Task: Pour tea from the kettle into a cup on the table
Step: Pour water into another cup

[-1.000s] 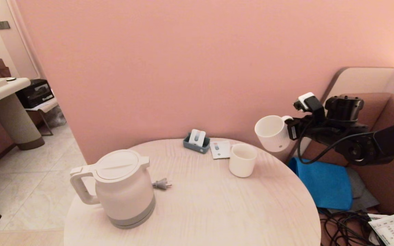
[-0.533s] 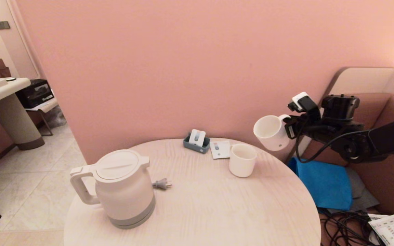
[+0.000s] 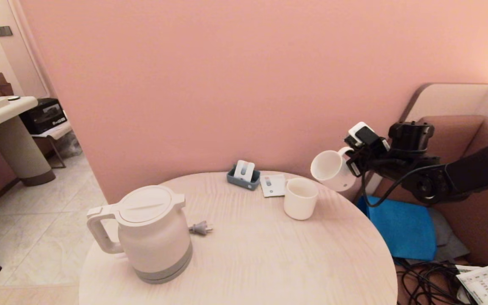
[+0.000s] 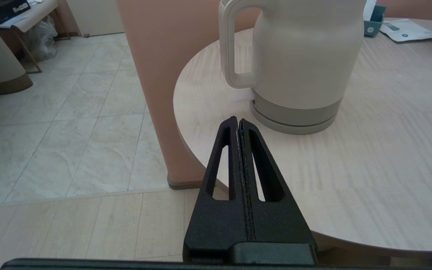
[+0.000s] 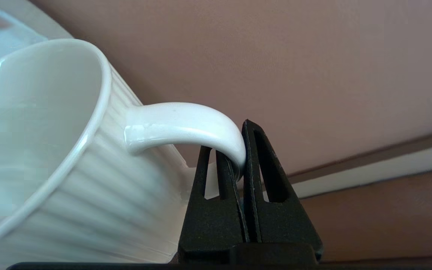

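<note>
The cream-white kettle (image 3: 151, 233) stands upright on the round pale table (image 3: 269, 254) at its left side, handle (image 4: 233, 41) pointing left. The ribbed white cup (image 3: 331, 169) hangs tilted in the air above the table's far right edge, mouth facing left. My right gripper (image 5: 237, 150) is shut on the cup's handle (image 5: 186, 123). My left gripper (image 4: 237, 120) is shut and empty, raised near the table's front left edge, short of the kettle.
A smooth white cup (image 3: 300, 198) with its handle on its left side stands on the table right of centre. A blue holder (image 3: 243, 174), a sachet (image 3: 272, 185) and a grey plug (image 3: 201, 228) lie nearby. A blue cloth (image 3: 405, 224) and cables (image 3: 426, 279) lie off the table's right.
My right arm has carried the ribbed cup left, down and away towards the wall, tilting it more. The kettle and the left gripper have not moved.
</note>
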Robot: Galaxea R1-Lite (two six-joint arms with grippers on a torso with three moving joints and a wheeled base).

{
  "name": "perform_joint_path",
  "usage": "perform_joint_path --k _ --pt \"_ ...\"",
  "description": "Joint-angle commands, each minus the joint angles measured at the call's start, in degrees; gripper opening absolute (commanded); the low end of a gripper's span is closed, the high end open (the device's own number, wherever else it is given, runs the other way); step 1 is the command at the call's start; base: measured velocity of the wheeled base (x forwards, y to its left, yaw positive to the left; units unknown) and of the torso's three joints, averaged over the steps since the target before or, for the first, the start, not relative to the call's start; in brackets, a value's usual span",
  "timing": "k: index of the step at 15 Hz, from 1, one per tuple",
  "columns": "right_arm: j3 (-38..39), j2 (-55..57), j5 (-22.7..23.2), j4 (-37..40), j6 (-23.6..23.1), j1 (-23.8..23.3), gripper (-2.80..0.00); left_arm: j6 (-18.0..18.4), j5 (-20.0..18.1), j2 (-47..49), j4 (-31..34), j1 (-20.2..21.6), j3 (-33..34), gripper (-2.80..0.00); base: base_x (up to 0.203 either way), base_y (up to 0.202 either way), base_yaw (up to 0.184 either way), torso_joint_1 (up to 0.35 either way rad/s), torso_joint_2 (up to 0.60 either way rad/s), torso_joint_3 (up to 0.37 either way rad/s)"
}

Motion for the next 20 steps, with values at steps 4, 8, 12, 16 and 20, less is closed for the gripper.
perform_joint_path --k 4,8,12,16,20 --pt "-2.6 0.5 -1.2 0.9 -2.4 1.7 -2.8 0.0 0.0 0.0 0.0 0.0 0.0 -2.8 0.0 0.0 0.0 0.0 0.0 0.0" --pt "-3.5 0.8 -2.4 1.0 -6.6 3.0 -2.8 0.0 0.0 0.0 0.0 0.0 0.0 -2.8 0.0 0.0 0.0 0.0 0.0 0.0" --pt "-3.7 0.8 -2.6 0.8 -11.1 3.2 -2.8 0.0 0.0 0.0 0.0 0.0 0.0 -2.8 0.0 0.0 0.0 0.0 0.0 0.0" --pt "-3.7 0.8 -2.8 0.8 -12.8 3.3 -2.8 0.0 0.0 0.0 0.0 0.0 0.0 -2.8 0.0 0.0 0.0 0.0 0.0 0.0" --pt "-4.1 0.9 -2.8 0.8 -16.5 3.3 -2.8 0.0 0.0 0.0 0.0 0.0 0.0 -2.8 0.0 0.0 0.0 0.0 0.0 0.0"
